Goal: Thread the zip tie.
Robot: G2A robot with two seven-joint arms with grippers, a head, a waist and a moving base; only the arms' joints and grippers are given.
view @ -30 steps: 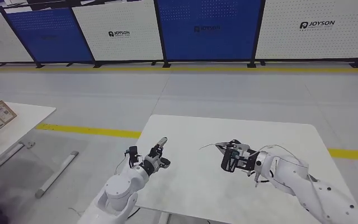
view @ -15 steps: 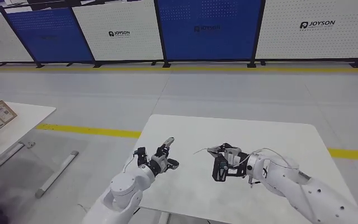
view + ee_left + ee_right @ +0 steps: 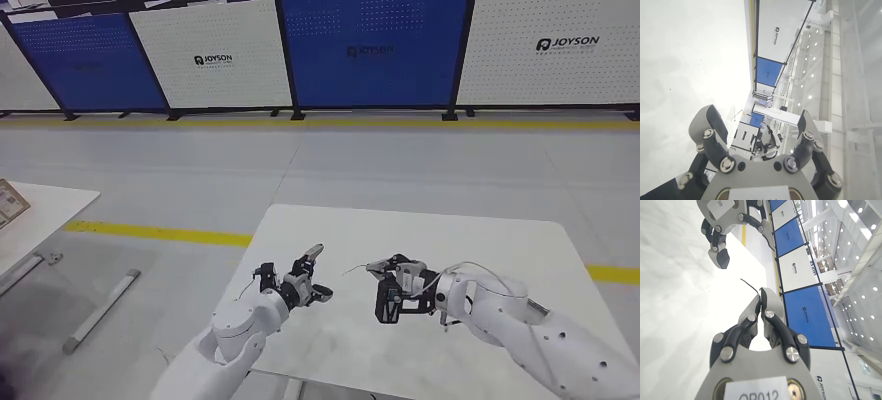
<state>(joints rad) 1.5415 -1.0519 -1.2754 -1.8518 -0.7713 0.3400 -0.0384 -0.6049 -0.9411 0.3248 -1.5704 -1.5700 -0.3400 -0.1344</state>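
A thin black zip tie (image 3: 750, 285) sticks out from the tips of my right gripper (image 3: 760, 295), which is shut on it. In the top view the right gripper (image 3: 384, 268) hovers over the middle of the white table (image 3: 430, 228), with the zip tie's (image 3: 354, 267) free tail pointing toward my left gripper (image 3: 317, 272). The left gripper (image 3: 761, 121) is open with nothing between its fingers (image 3: 716, 121). The right wrist view shows the left gripper (image 3: 746, 250) a short way beyond the tail, not touching it.
The table's near-left edge runs just under the left arm. A second white table (image 3: 40, 215) stands at the far left across a gap of floor. Blue and white panels (image 3: 370, 50) line the back behind a yellow floor line (image 3: 160, 233).
Both arms have closed in on each other: the left gripper has moved right, the right gripper with the zip tie has moved left. The gap between them is smaller.
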